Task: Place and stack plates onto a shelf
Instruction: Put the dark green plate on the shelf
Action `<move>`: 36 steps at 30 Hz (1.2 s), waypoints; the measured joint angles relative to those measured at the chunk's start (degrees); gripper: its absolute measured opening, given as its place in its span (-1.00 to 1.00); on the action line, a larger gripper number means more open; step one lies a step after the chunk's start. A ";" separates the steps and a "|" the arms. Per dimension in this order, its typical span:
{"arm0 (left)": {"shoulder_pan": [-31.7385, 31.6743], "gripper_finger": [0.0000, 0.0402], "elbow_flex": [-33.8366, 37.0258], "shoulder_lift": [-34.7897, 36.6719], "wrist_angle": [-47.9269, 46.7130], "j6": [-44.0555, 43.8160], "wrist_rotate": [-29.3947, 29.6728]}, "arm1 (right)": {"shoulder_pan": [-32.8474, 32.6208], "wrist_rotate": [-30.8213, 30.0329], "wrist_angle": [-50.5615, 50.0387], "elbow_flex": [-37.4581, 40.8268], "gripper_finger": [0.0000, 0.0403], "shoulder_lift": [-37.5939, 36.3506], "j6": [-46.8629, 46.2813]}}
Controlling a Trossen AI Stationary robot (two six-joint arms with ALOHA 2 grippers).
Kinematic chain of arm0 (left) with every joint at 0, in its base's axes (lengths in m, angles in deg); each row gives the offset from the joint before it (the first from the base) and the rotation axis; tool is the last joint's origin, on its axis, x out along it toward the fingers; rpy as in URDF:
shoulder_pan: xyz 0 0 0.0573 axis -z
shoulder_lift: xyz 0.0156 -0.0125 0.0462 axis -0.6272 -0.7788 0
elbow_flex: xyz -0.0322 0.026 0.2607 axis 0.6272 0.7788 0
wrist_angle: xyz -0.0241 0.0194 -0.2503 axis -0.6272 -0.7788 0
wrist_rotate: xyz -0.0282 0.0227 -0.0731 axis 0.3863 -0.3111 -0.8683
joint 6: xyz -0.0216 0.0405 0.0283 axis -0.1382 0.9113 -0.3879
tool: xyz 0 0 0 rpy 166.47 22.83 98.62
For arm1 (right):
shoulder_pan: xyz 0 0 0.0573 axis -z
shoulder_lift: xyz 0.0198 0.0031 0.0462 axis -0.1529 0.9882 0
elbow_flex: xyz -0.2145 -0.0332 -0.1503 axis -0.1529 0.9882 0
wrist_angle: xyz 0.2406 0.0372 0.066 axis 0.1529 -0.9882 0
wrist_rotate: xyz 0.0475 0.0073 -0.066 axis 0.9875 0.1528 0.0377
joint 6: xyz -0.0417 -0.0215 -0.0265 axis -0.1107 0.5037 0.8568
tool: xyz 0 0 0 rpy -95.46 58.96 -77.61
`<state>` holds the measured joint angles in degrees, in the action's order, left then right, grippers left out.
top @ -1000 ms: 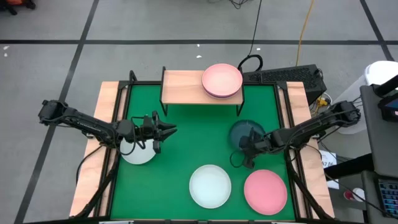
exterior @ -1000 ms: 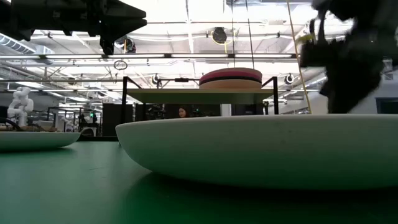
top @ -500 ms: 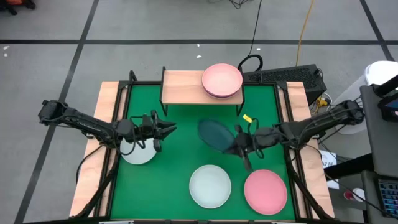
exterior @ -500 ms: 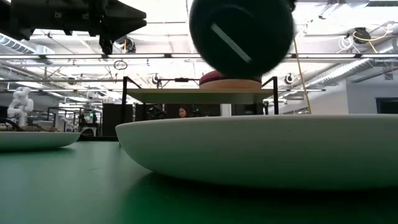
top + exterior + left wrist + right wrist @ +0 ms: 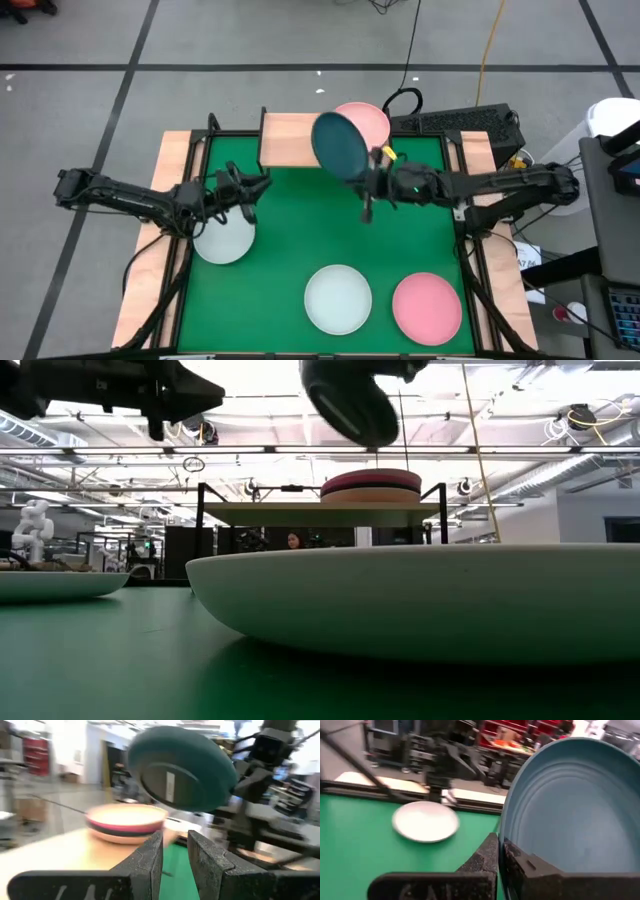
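My right gripper [image 5: 365, 175] is shut on a dark teal-grey plate [image 5: 338, 144], high above the table at the front edge of the light-wood shelf [image 5: 290, 140]. A stack of pink and magenta plates [image 5: 370, 116] stands on the shelf's right half. My left gripper [image 5: 262, 184] hovers empty, fingers a narrow gap apart [image 5: 175, 837], beside a mint-white plate [image 5: 224, 243] lying on the table at the left. Another mint-white plate [image 5: 338, 298] and a pink plate [image 5: 427, 307] lie near the front edge. My right gripper pinches the teal plate's rim [image 5: 507, 827] between its two fingers, one on the hollow inner face and one on the underside. The fingers come level from the table's right. The plate is lifted clear and stands tilted, nearly on edge, its underside [image 5: 185, 770] toward the left arm.
The shelf's left half [image 5: 285, 130] is bare wood. The shelf's black legs [image 5: 386, 172] stand at the far side of the green table [image 5: 300, 225]. A keyboard and cables [image 5: 455, 120] lie behind the table at the right.
My right gripper has lifted the teal plate off the table's right side and carried it up, left and toward the far edge, to the shelf; the plate has tipped from flat to nearly on edge. My left gripper has drawn back slightly toward the far-left.
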<state>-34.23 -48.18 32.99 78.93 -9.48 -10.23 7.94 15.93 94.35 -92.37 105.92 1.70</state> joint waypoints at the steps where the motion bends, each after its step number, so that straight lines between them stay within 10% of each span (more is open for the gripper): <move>1: -0.55 -0.53 0.00 1.12 -0.86 0.65 1.14 | 1.18 0.01 0.27 -0.92 -1.00 0.93 0.31; 16: -10.30 -0.53 -10.75 11.26 -37.32 -7.35 2.81 | 8.69 4.85 -7.45 -22.92 -1.00 22.30 10.69; 36: -12.47 -0.53 -11.26 11.67 -37.74 -6.00 2.85 | 14.75 9.54 -8.90 -32.53 -1.00 38.39 13.35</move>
<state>-46.70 -59.44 44.67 41.19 -15.48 -7.38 22.69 25.47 85.45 -124.91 144.32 15.05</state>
